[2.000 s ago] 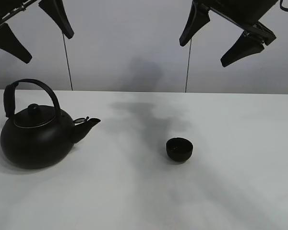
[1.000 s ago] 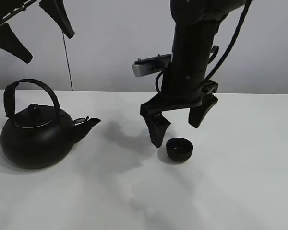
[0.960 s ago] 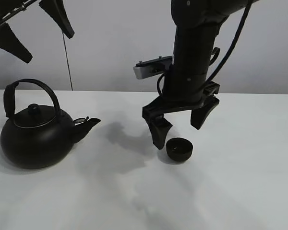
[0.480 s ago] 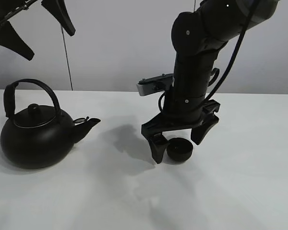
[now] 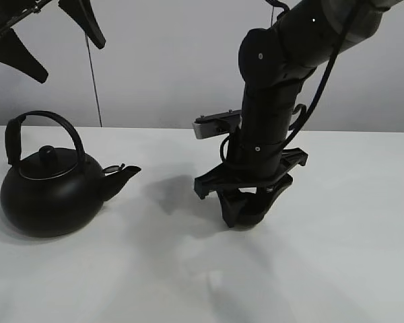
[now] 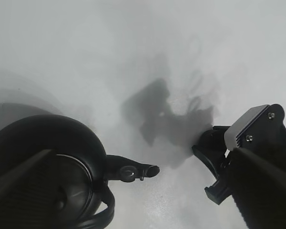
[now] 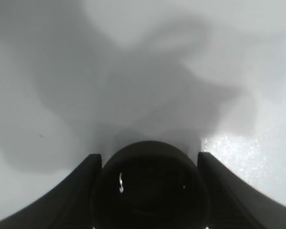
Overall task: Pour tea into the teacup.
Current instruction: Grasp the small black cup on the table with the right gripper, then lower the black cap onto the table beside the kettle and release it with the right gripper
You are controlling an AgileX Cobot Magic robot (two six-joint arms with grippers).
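The small black teacup [image 5: 251, 210] stands on the white table [image 5: 337, 256], right of centre. My right gripper [image 5: 250, 205] is lowered over it, with one finger pressed against each side. In the right wrist view the teacup [image 7: 150, 188] fills the gap between the fingers [image 7: 78, 191]. The big black kettle [image 5: 50, 195] stands at the left with its spout towards the cup. My left gripper [image 5: 50, 37] hangs open and empty high above the kettle. In the left wrist view the kettle [image 6: 43, 162] lies below the open left gripper [image 6: 143, 152].
The right arm [image 6: 257, 152] with its grey camera block shows in the left wrist view. A pale wall stands behind the table's far edge [image 5: 155, 128]. Bare white tabletop lies between the kettle and the cup.
The right arm came down from high up to the teacup. Its fingers went from spread wide beside the cup to closed against it. The left gripper and the kettle have not moved.
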